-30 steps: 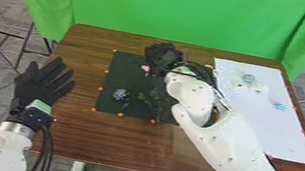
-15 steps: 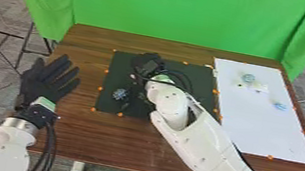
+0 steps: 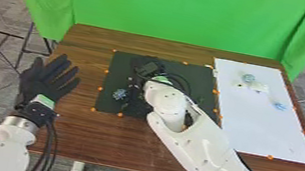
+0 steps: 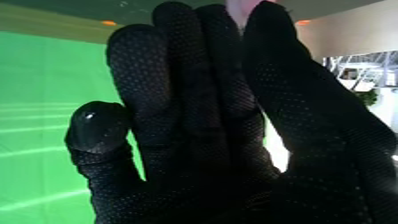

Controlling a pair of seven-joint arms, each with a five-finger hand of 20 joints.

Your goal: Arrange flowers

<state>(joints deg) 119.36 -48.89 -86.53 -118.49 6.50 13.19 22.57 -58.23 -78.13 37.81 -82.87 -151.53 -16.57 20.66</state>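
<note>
Fingers partly curled, the right hand (image 3: pixel 145 65) is over the dark green mat (image 3: pixel 115 74) near a blue flower (image 3: pixel 119 94); whether it grips the pink item (image 4: pixel 240 7) by its fingertips, I cannot tell. The left hand (image 3: pixel 43 83) is spread wide.

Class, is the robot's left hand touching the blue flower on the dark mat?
Apart: the head view shows a strip of brown table between the left hand and the blue flower.
</note>
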